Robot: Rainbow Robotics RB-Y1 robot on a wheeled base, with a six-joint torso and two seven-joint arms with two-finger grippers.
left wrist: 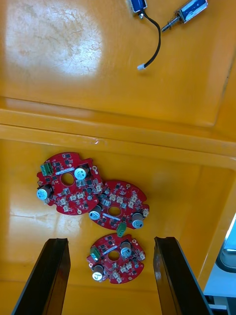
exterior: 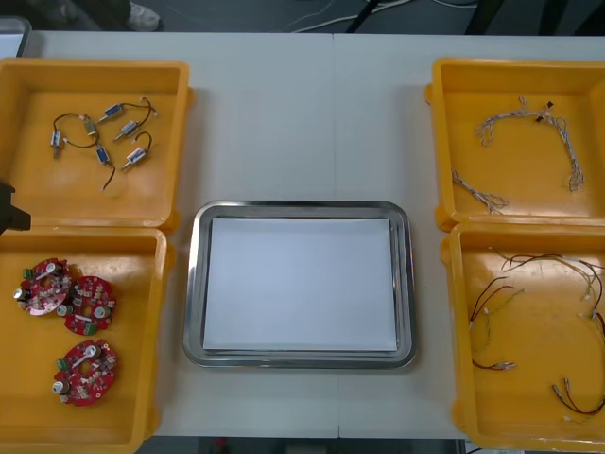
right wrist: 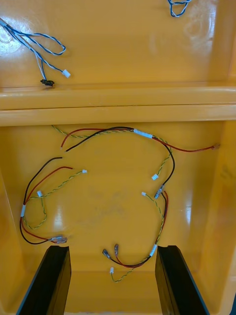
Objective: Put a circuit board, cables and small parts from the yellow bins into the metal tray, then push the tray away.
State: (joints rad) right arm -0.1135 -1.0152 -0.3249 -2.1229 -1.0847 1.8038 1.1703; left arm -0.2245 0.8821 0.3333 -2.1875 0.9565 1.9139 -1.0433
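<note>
The metal tray (exterior: 194, 284) is white and bare inside; it sits mid-tabletop (exterior: 284, 113) between the 4 yellow bins (exterior: 28, 407), I'd guess so that either arm can reach it. The left tool (left wrist: 110, 241) hangs over the bin at the near-left corner, its fingers (left wrist: 49, 275) spread apart with the nearest of 3 circuit boards (left wrist: 115, 258) between them, likely lined up for a first pick. The right tool (right wrist: 112, 248), likewise spread, hovers above the red and yellow cables (right wrist: 133, 132) at the near-right corner; small metal parts (exterior: 104, 137) lie far-left.
</note>
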